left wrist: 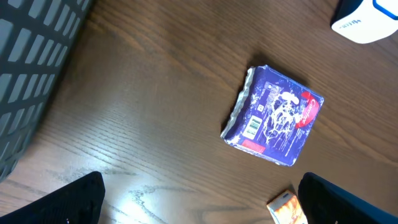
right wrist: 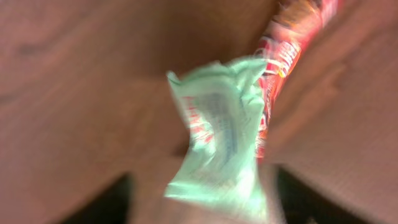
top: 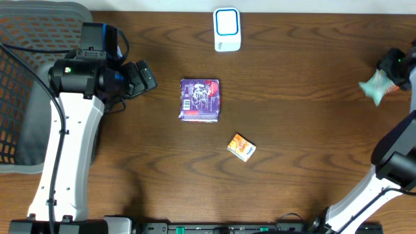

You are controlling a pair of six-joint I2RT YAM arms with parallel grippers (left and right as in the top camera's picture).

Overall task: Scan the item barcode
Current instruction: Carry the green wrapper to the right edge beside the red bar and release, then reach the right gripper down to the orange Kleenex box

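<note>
while the right end effector [top: 391, 73] hangs at the far right edge of the worktop [top: 312, 130], a mint-green and red packet [top: 375, 86] sits right at its tip, on the side toward the middle. on the right wrist camera that packet fills the centre of the shot, crumpled and smeared by blur, so i can't tell whether the fingers are pinching it or spread off it. the white and blue scanner [top: 227, 29] stands at the far edge, well apart from the packet. over to the left end effector [top: 148, 75]: fingers spread wide, beside a grey mesh basket [top: 32, 39]. a purple packet [top: 200, 99] lies flat near mid-worktop, just to its right, its barcode [left wrist: 252, 128] facing up. a small orange box [top: 241, 147] lies nearer the front, close to the purple one, not touching.
</note>
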